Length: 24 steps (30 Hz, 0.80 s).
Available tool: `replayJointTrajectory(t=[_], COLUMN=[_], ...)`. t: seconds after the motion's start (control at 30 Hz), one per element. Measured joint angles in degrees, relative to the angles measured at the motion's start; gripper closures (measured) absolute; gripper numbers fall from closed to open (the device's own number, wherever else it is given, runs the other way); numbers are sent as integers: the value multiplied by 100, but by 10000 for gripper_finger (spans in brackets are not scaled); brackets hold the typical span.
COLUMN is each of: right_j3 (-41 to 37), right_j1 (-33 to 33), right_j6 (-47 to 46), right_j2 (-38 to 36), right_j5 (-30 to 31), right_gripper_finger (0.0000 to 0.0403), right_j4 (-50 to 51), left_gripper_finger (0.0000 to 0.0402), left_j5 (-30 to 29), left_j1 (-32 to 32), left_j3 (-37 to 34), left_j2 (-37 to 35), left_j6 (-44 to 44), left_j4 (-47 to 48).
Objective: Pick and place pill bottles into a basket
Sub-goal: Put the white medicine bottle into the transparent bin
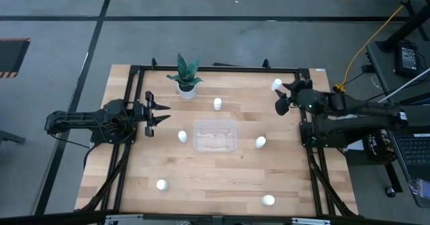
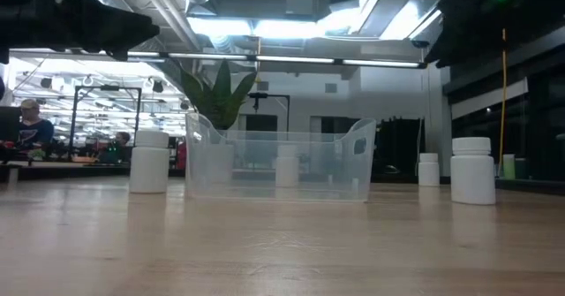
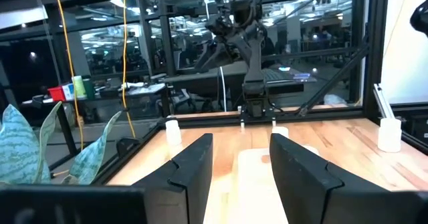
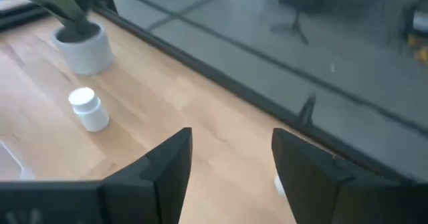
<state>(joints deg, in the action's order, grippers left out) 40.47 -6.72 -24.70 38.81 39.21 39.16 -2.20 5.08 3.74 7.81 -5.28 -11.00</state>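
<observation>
The clear basket (image 1: 215, 136) sits at the table's middle; it also shows in the low view (image 2: 278, 163). Several white pill bottles stand upright on their bases around it: one on its far side (image 1: 218, 104), one at its left (image 1: 183, 137), one at its right (image 1: 260, 142), two near the front edge (image 1: 161, 184) (image 1: 268, 200), and one at the far right (image 1: 277, 84). My left gripper (image 1: 163, 113) is open and empty, left of the basket and pointing at it (image 3: 241, 164). My right gripper (image 1: 282, 97) is open and empty beside the far-right bottle (image 4: 231, 164).
A white pot with a green plant (image 1: 186, 80) stands at the far edge, left of centre. A black frame (image 1: 215, 68) runs around the table. Bare wood lies between the basket and the front edge.
</observation>
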Motion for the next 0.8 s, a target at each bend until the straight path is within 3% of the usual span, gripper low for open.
replayJointTrajectory(t=[0.43, 0.8], right_j3=[825, 822], right_j1=[-1469, -2900], right_j6=[-355, 497], right_j2=[1087, 1741], right_j5=[-1526, -1834], right_gripper_finger=[193, 194], right_j4=[821, 704], left_gripper_finger=[258, 258], left_j5=[-374, -375], left_j1=[0, 1], left_j3=[1, 0], left_j2=[0, 0], left_j6=[2, 2], left_j4=[2, 4])
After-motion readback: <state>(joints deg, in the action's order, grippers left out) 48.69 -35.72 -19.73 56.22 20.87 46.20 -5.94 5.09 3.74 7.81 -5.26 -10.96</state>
